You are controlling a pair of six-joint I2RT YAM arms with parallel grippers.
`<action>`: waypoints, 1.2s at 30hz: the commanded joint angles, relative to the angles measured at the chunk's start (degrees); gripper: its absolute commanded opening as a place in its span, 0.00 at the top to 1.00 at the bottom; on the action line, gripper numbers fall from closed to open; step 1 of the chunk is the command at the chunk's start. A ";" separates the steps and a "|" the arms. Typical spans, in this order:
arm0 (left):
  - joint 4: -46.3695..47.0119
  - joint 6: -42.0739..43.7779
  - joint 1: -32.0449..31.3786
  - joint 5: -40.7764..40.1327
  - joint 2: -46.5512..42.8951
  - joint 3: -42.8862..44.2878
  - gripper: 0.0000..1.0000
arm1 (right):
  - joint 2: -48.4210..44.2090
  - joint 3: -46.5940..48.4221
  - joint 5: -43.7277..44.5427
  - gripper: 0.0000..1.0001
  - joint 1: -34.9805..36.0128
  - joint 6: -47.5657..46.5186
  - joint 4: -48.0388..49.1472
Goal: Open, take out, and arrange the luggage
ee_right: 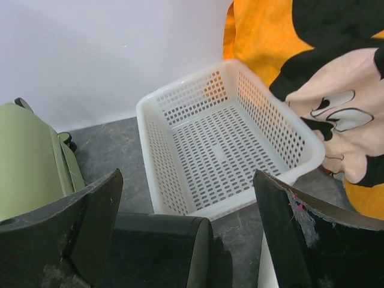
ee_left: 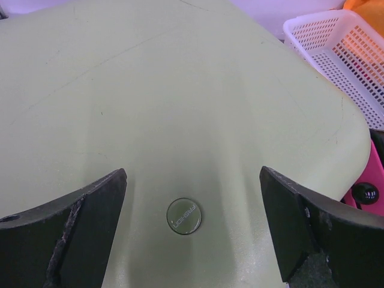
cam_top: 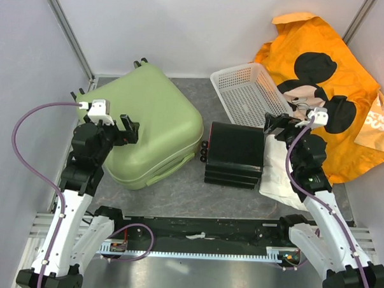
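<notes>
The pale green hard-shell luggage (cam_top: 151,120) lies flat and closed at the left of the table, its black wheels toward the back wall. My left gripper (cam_top: 125,129) is open and empty just above its near-left part. The left wrist view shows the green shell (ee_left: 180,108) with a round "FASHION" badge (ee_left: 183,216) between the spread fingers. My right gripper (cam_top: 277,126) is open and empty above the right end of the black box (cam_top: 234,154). The right wrist view shows the luggage edge (ee_right: 30,156) at far left.
A white mesh basket (cam_top: 236,79) stands at the back, also in the right wrist view (ee_right: 150,120). An orange cartoon-mouse cloth (cam_top: 328,92) covers the right side. A white item (cam_top: 276,176) lies beside the black box. Grey walls close off the left and back.
</notes>
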 commanded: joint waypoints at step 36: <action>2.19 0.08 0.49 -19.92 -9.74 -2.99 0.01 | 52.31 33.14 6.96 0.09 58.93 6.13 -15.87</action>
